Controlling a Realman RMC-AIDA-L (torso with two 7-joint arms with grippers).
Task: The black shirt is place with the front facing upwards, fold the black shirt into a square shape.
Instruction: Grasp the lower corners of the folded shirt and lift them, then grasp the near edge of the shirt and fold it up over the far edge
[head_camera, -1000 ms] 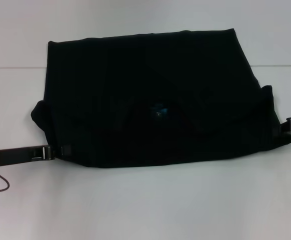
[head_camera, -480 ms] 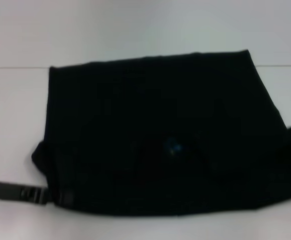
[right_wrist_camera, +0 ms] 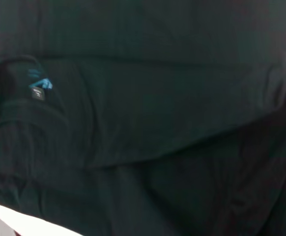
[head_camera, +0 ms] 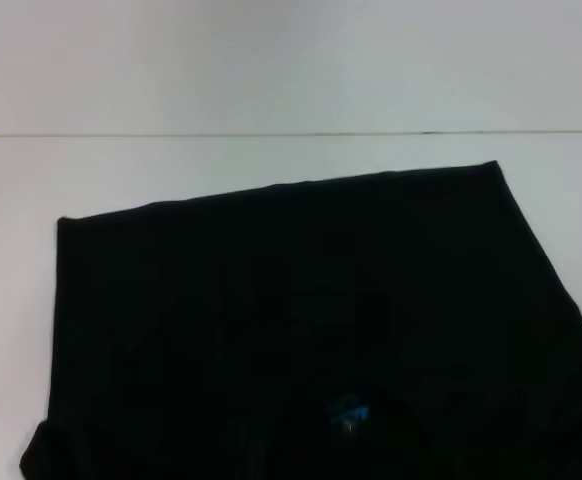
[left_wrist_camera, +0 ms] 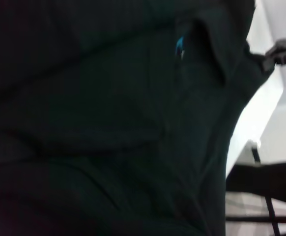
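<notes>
The black shirt (head_camera: pixel 301 320) lies spread on the white table (head_camera: pixel 271 170), filling the lower part of the head view and running off its near edge. Its far hem is a straight, slightly slanted line. The small blue neck label (head_camera: pixel 349 410) shows near the bottom; it also appears in the left wrist view as a neck label (left_wrist_camera: pixel 179 46) and in the right wrist view as a neck label (right_wrist_camera: pixel 37 83). Neither gripper shows in the head view. In the left wrist view the right gripper (left_wrist_camera: pixel 275 53) sits at the shirt's (left_wrist_camera: pixel 108 123) edge, shut on a pulled-out corner of cloth.
A thin dark seam (head_camera: pixel 291 133) crosses the table beyond the shirt. White tabletop lies bare behind and to the left of the cloth. Dark frame parts and a cable (left_wrist_camera: pixel 266 196) show below the table edge in the left wrist view.
The shirt has slid toward me, its far hem dropping well down the head view. Both grippers, seen earlier at its near corners, have left that view.
</notes>
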